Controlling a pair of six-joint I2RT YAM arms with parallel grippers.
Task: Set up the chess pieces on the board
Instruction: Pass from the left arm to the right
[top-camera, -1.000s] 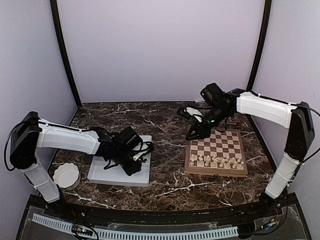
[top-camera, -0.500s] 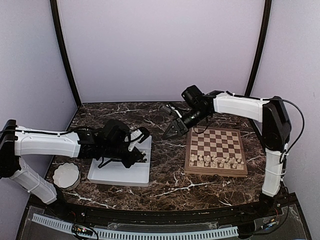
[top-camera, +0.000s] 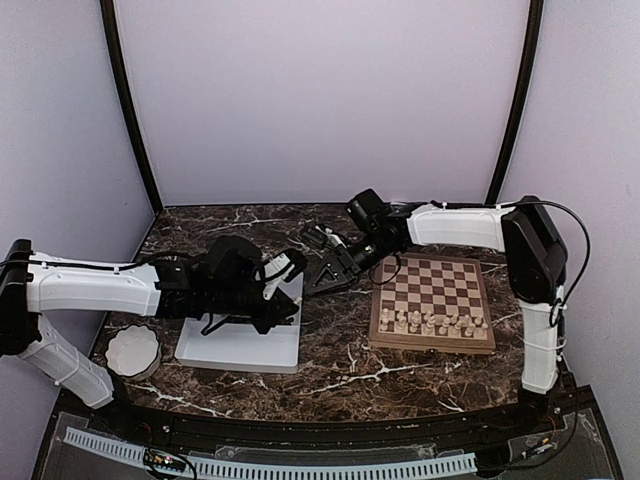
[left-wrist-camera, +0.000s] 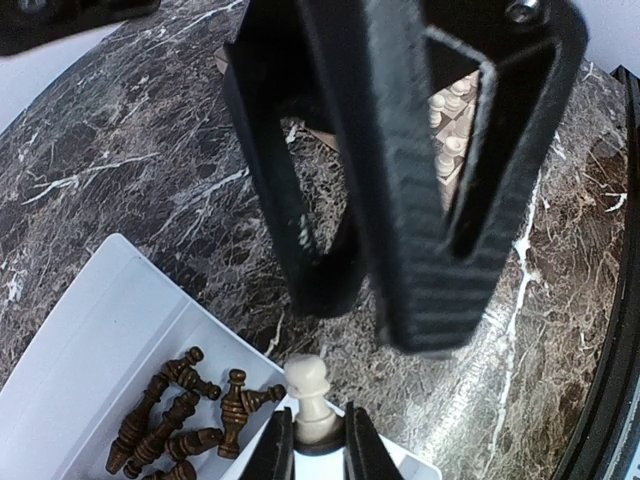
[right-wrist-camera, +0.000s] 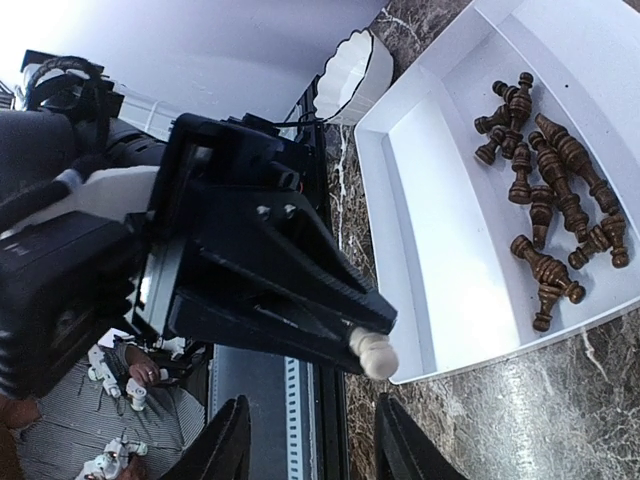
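Left gripper (left-wrist-camera: 318, 440) is clenching a pale piece (left-wrist-camera: 308, 385) by its base, and the little round head is poking out past the fingertips. It's a firm pinch, with both fingers pressing on the wood. The right gripper (right-wrist-camera: 315, 430) is hanging directly in front of it, nose to nose, with its jaws spread apart and nothing between them. In the right wrist view, the pale piece is sitting just ahead of those open jaws and roughly in line with the gap, but it is not inside it.

Under the left jaws, the white tray (right-wrist-camera: 430, 200) is lying on the marble table (top-camera: 340, 350), and a heap of dark pieces (right-wrist-camera: 547, 268) is lying on its side in it, below and to one side of the held piece. The right jaws are hovering past the tray's edge, above bare marble.

The board (top-camera: 440, 285) is sitting well behind the right jaws, off toward that arm's base. Pale chess pieces (top-camera: 430, 323) are standing in rows along its near edge, and the far rows are showing bare checks. The white scalloped bowl (top-camera: 112, 345) is sitting far behind the left jaws, beside the tray's other end.
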